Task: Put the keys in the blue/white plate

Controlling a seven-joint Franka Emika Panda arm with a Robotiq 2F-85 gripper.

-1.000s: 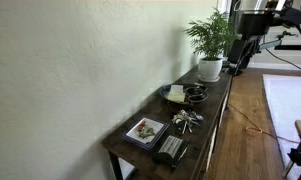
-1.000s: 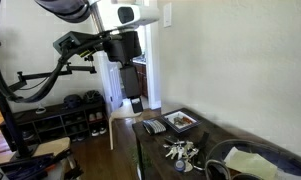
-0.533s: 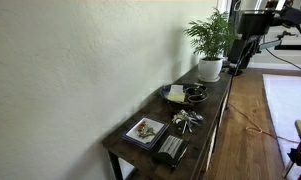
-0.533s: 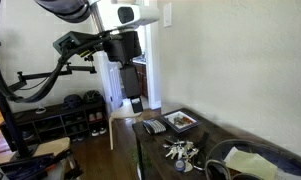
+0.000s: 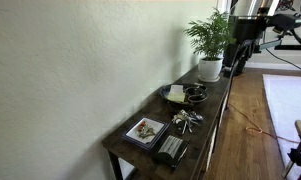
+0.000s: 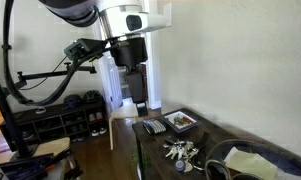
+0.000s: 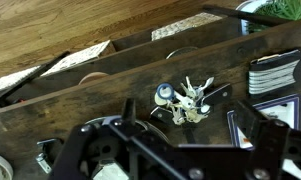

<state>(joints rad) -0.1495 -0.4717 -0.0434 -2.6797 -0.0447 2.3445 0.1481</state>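
The keys (image 5: 185, 121) lie splayed on the dark wooden table, between the blue/white plate (image 5: 145, 131) and the dishes. They also show in an exterior view (image 6: 180, 153) and in the wrist view (image 7: 187, 100). The plate lies near the table's end (image 6: 180, 121) and shows at the wrist view's right edge (image 7: 286, 110). My gripper (image 6: 140, 103) hangs open and empty well above the table, apart from the keys. It also shows in an exterior view (image 5: 234, 67), and in the wrist view (image 7: 168, 140) its fingers frame the keys.
A black ribbed object (image 5: 172, 150) lies beside the plate at the table's end (image 7: 275, 72). A round dark blue dish (image 5: 174, 93) and a small dark bowl (image 5: 195, 96) sit past the keys. A potted plant (image 5: 210, 40) stands at the far end. Wooden floor lies below.
The arm has turned and shifted a little; the gripper has moved slightly sideways above the table. The keys and plate have not moved.
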